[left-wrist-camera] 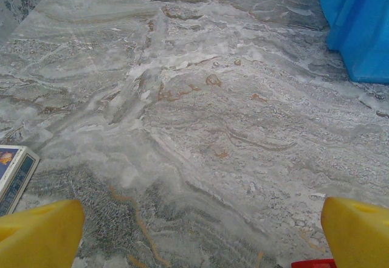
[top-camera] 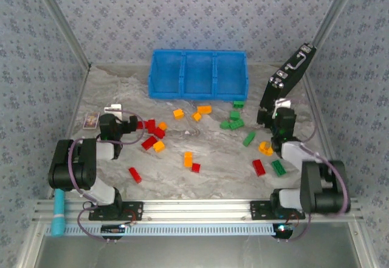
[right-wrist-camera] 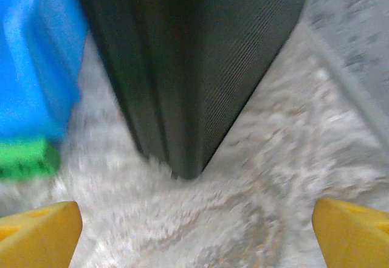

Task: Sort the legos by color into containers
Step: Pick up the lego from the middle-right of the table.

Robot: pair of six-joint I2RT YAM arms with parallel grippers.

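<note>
The legos [top-camera: 188, 158] lie all over the gray bench [top-camera: 219, 186], red, orange and green mixed up, and none is in the blue bin [top-camera: 198, 93] yet. So I think the sorting is only at its start. The bin sits at the far side of the bench with its three square boxes open on top, likely so both arms can drop bricks in from above. The left hand [top-camera: 130, 125] hangs low next to a little bunch of red legos [top-camera: 152, 126]. Its yellow fingers [left-wrist-camera: 39, 234] are spread wide and hold nothing. That looks like a good way to get ready to pinch a brick. One red brick [left-wrist-camera: 313, 263] peeks in just by its right finger. The right hand [top-camera: 273, 115] is wide too, and it holds nothing. It points at the black case [top-camera: 289, 76], which leans on the right wall, maybe to keep out of the way. A green lego [right-wrist-camera: 27, 158] lies against the bin close by. A small card [top-camera: 91, 120] lies near the left hand. It has a picture on it, but its words are too small to read. I can read no name on the case or bin.
</note>
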